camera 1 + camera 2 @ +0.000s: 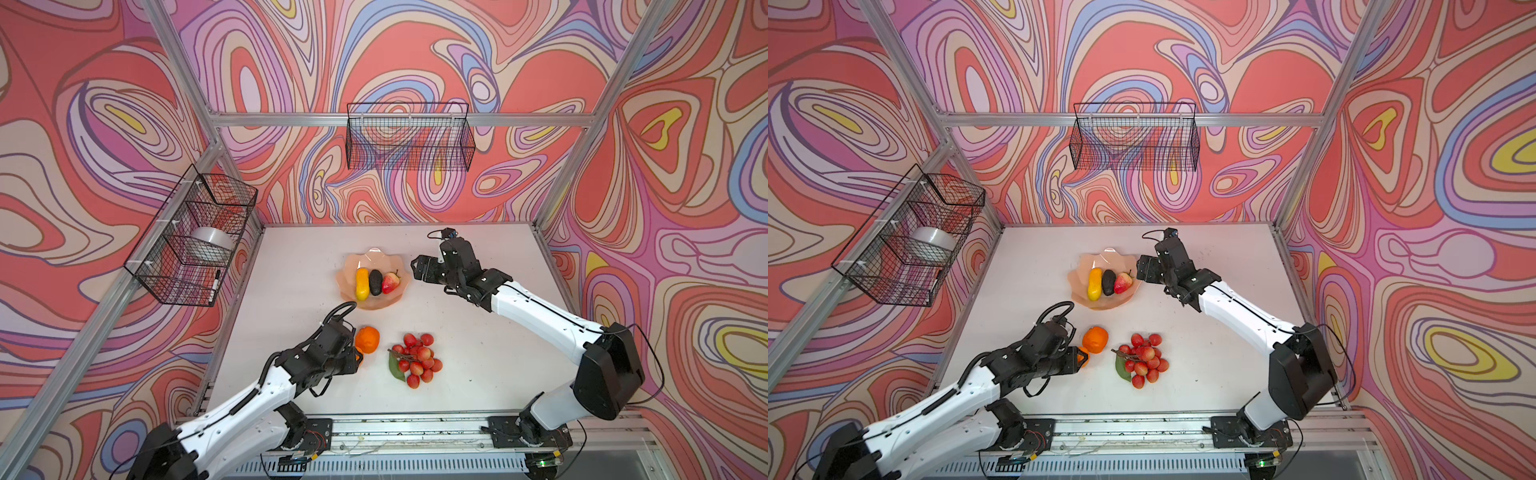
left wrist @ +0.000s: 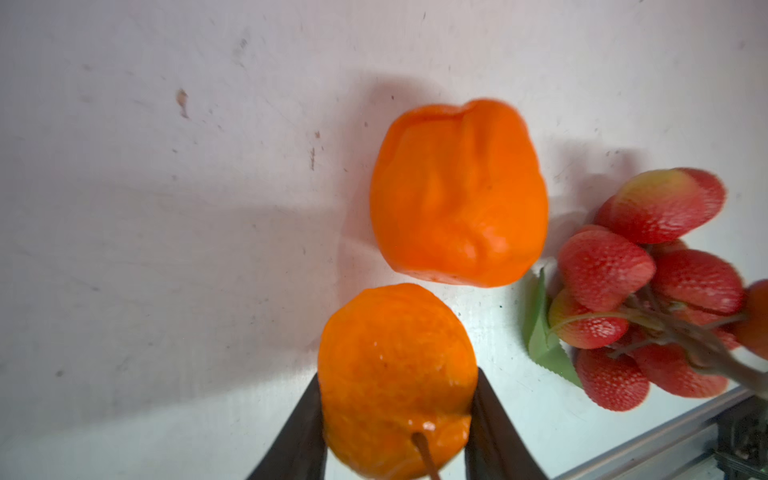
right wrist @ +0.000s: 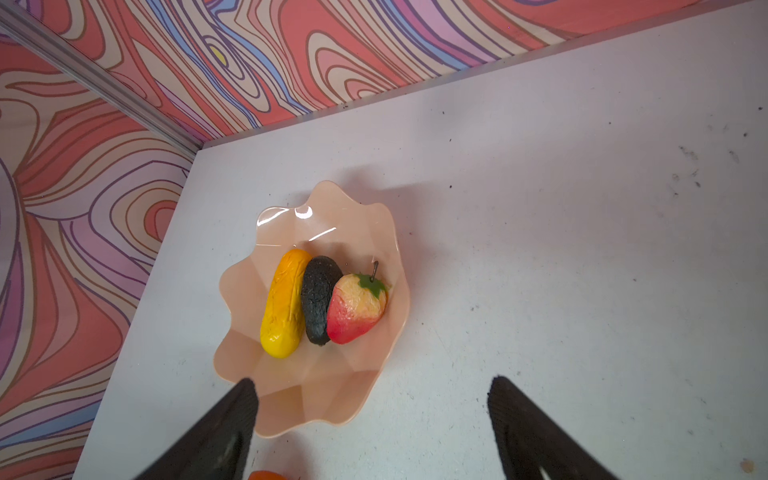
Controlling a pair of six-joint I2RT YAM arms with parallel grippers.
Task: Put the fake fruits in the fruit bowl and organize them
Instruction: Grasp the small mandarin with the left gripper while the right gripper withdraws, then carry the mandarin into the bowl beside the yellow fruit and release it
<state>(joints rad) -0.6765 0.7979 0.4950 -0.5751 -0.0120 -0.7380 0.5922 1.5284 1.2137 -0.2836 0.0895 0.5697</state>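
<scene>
The peach-pink fruit bowl [image 1: 352,261] [image 3: 332,399] sits mid-table. In it lie the elongated yellow fruit [image 1: 362,284], the black avocado [image 1: 375,282] and the red strawberry-like fruit [image 1: 390,283], side by side. Nearer the front, the large orange [image 1: 368,339] [image 2: 457,195] rests on the table, with the red berry cluster [image 1: 417,359] [image 2: 648,291] to its right. My left gripper [image 1: 356,358] [image 2: 398,378] is shut on the small orange [image 2: 397,332], which touches the large one. My right gripper [image 1: 415,268] [image 3: 373,381] is open and empty just right of the bowl.
A wire basket [image 1: 191,237] on the left wall holds a clear round container [image 1: 210,245] and a marker. Another wire basket [image 1: 409,137] hangs on the back wall. An aluminium rail [image 1: 415,432] runs along the table's front edge.
</scene>
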